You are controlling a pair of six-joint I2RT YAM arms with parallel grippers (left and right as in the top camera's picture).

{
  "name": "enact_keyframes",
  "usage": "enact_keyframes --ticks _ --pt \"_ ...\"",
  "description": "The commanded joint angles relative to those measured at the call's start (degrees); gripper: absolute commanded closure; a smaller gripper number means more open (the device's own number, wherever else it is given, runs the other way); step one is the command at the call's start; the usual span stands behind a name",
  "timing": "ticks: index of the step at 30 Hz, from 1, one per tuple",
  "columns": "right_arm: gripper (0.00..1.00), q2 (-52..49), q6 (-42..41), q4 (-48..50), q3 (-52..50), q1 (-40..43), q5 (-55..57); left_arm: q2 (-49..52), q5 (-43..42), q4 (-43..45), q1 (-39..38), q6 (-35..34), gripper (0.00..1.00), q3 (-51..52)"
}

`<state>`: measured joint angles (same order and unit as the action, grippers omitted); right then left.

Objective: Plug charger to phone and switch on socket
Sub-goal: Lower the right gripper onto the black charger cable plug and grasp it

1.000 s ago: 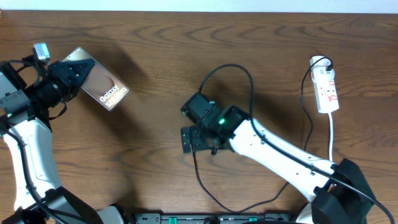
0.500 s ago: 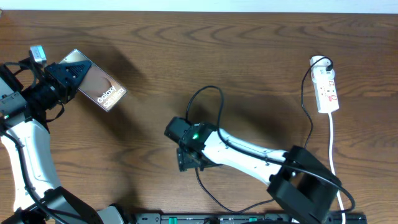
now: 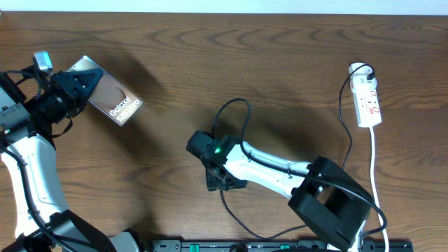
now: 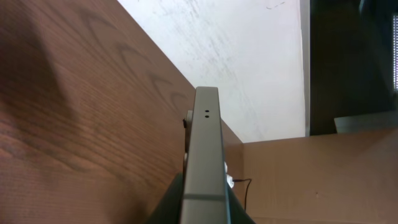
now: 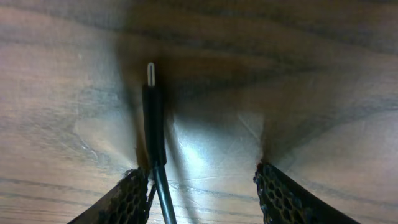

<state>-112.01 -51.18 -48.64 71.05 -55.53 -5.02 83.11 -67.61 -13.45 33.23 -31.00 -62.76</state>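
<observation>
My left gripper (image 3: 78, 85) is shut on one end of the phone (image 3: 115, 100) and holds it tilted above the table's far left, with the "Galaxy" lettering facing up. In the left wrist view the phone (image 4: 205, 143) is edge-on between the fingers (image 4: 203, 208). The charger cable (image 3: 248, 120) bends near the table's front edge. My right gripper (image 3: 225, 182) is open, low over the cable's end. In the right wrist view the black plug (image 5: 153, 112) lies flat on the wood just inside the left finger, with the jaws (image 5: 202, 180) wide apart. The white socket strip (image 3: 368, 102) lies far right.
The socket strip's white cord (image 3: 373, 157) runs toward the front edge at the right. A black plug (image 3: 364, 71) sits in the strip's far end. My right arm (image 3: 280, 168) stretches across the front centre. The table's far edge meets a white wall (image 4: 249, 56).
My right gripper has swung left and toward the front and dropped over the cable's end. My left gripper has stayed almost in place with the phone.
</observation>
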Motion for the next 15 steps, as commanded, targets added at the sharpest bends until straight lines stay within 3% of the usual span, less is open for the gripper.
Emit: enact_keyframes --ticks 1,15 --pt "0.46 -1.9 -0.7 0.6 -0.2 1.0 -0.3 -0.7 -2.3 0.2 0.2 1.0 0.93 -0.9" --pt "0.46 -2.4 -0.7 4.8 0.5 3.1 -0.2 -0.7 -2.3 0.3 0.2 2.7 0.93 -0.9"
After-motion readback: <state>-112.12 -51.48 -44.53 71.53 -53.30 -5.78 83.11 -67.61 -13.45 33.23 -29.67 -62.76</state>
